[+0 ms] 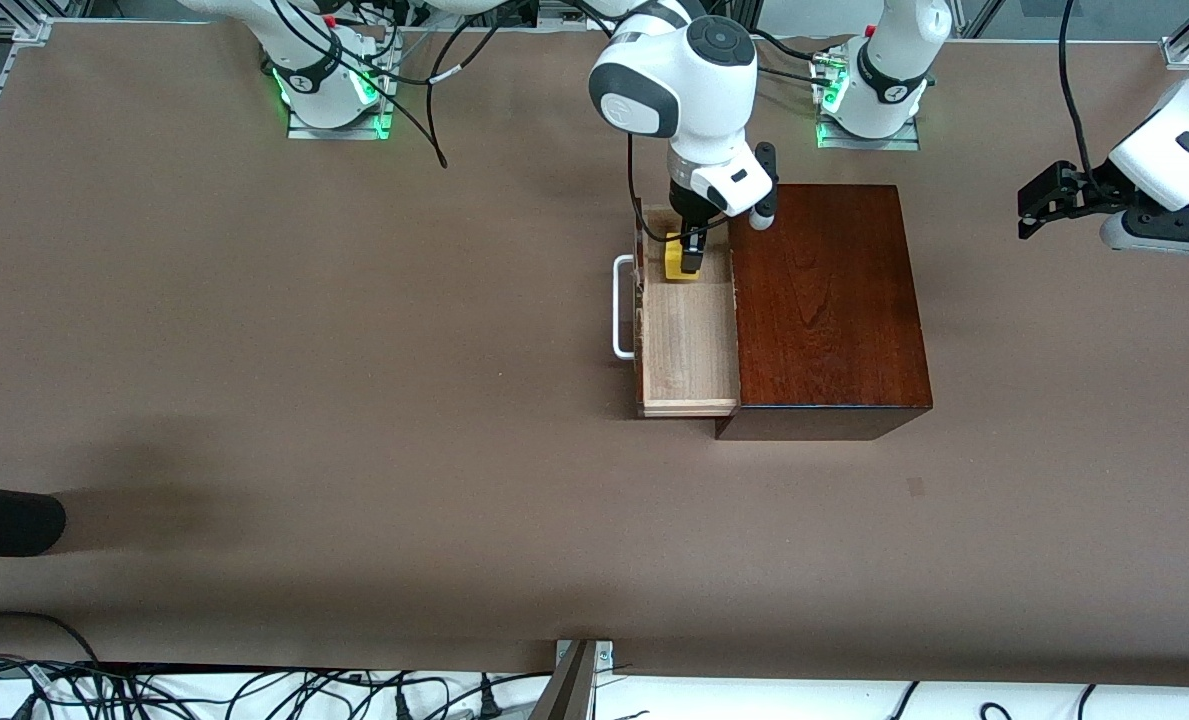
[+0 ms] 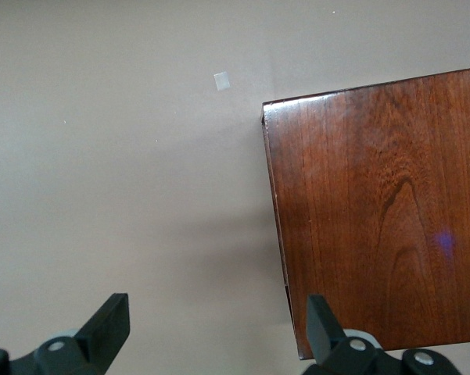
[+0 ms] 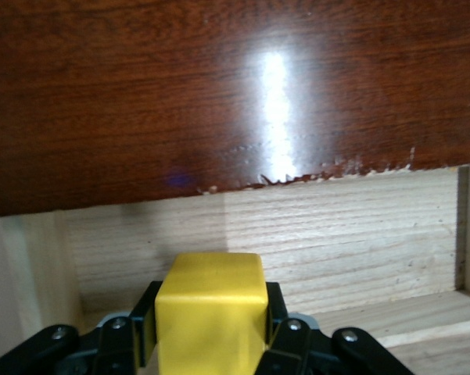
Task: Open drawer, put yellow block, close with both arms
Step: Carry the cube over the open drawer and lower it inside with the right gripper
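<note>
you are looking at the front view, going across it from the right arm's end. the white loop handle (image 1: 622, 306) is sticking out toward 9 o'clock from the drawer (image 1: 687, 350), which is standing pulled open out of the reddish-brown box (image 1: 826, 300). at the drawer's 12 o'clock end the right claw (image 1: 690, 262) is pointing down into the tray, closed on the yellow block (image 1: 676, 260); in the right wrist view the fingers (image 3: 145, 324) are pinching the yellow block (image 3: 211, 316) on both sides, with the pale drawer wall just past it. whether the block is already touching the tray floor, you cannot tell.

for a clean release, you are wanting the block low in the tray and clear of the walls before you part the fingers, then lifting straight up so a finger is not dragging it along. it is sitting close to the box's edge, so be minding that overhang.

toward 3 o'clock the left claw (image 1: 1049, 200) is waiting in the air, open, over bare desk (image 1: 354, 400) beside the box; its wrist view shows the spread fingers (image 2: 109, 324).

the desk is a plain brown surface, with cables running along its 6 o'clock edge.
</note>
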{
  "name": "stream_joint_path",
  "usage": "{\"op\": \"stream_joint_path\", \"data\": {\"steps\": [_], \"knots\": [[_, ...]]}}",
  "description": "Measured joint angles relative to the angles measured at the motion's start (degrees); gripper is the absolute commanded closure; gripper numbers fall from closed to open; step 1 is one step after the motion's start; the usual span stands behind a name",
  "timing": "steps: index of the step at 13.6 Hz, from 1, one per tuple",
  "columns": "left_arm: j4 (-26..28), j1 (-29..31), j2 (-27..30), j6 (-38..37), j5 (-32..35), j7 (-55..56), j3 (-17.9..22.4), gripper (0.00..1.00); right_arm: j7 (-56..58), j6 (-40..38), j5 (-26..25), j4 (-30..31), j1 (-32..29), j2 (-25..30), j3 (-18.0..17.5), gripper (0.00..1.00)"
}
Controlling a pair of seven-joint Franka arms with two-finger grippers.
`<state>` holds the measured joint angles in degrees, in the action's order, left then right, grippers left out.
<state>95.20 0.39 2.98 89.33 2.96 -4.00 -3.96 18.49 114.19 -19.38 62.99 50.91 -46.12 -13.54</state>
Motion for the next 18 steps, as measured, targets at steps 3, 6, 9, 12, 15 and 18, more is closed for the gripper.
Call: {"op": "stream_joint_path", "data": {"steps": [3,6,9,12,15,18], "knots": [[-0.18,-0.05,0.0,-0.05,0.0,0.0,-0.21,0.0,2.57,0.74,0.0,-0.02,-0.05,-0.56,0.64,1.0],[-0.2,-0.05,0.0,-0.11,0.0,0.13,-0.33,0.0,5.37,1.46,0.0,-0.04,-0.25,-1.52,1.14,1.0],[-0.2,-0.05,-0.07,-0.12,0.0,0.58,-0.45,0.0,7.23,1.63,0.0,-0.08,-0.91,-1.94,1.17,1.0],[-0.2,-0.02,-0.21,-0.28,0.0,0.69,-0.43,0.0,7.53,1.59,0.0,-0.13,-1.23,-2.33,1.17,1.0],[-0.2,0.03,-0.32,-0.55,0.0,0.75,-0.34,0.0,7.71,1.53,-0.01,-0.28,-1.23,-2.98,1.15,1.0],[-0.2,0.02,-0.33,-0.67,0.0,0.79,-0.37,0.0,7.82,1.41,-0.01,-0.36,-1.24,-3.01,1.14,0.58]]}}
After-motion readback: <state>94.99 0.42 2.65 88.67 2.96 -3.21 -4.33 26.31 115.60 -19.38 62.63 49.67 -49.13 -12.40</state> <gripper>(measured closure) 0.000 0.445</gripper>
